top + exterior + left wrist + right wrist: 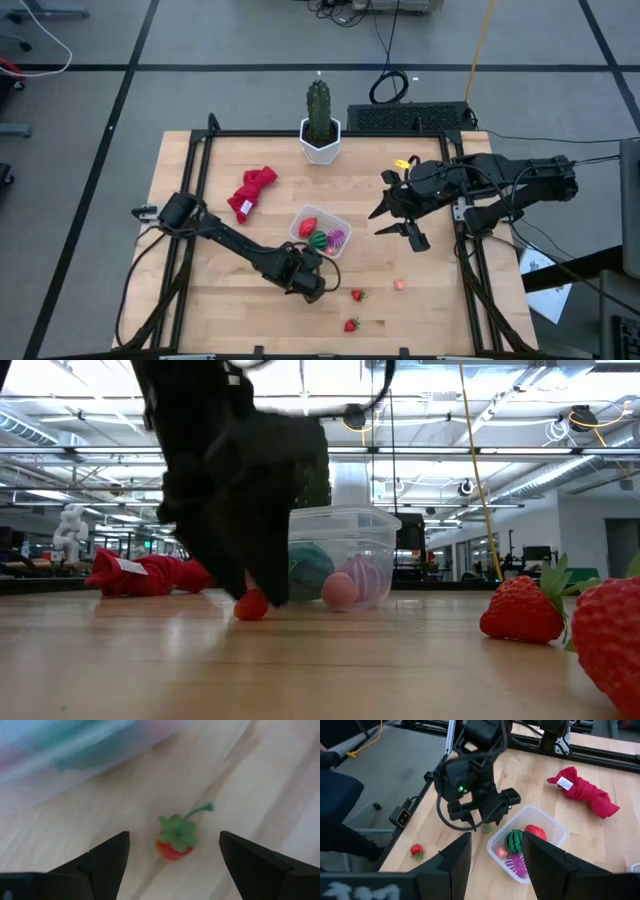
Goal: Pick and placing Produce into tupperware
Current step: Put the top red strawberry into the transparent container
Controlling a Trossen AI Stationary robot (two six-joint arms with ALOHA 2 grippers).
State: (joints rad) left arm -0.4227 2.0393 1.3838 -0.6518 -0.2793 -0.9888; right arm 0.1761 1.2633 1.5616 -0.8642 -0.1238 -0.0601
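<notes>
The left gripper [172, 851] stands over a small toy strawberry [175, 840] on the table [220, 290], just beside the near wall of the tupperware [335, 222]; its jaws stand apart on either side of the berry, released and not touching it. The left wrist view alone shows the berry's pose: it sits with its red body down, leafy green cap facing up and thin curved stem pointing alongside the tub; the low view shows only a red bit of it under the dark fingers.

The tupperware is a clear rectangular tub with rounded corners, set near the table's middle; it holds a green striped ball [514, 841], a red oval [535, 832], a purple ribbed piece [516, 866] and a small pink bit [500, 852], best seen from the right wrist view.

Two more strawberries [358, 294] [351, 324] and a pink bit [400, 284] lie on the table nearer the front edge; the low view shows the two berries large at its right.

The right gripper [397, 220] hovers to the right of the tub, fingers parted, holding nothing; a red cloth [250, 192] and a cactus in a white pot [319, 125] sit farther back.
</notes>
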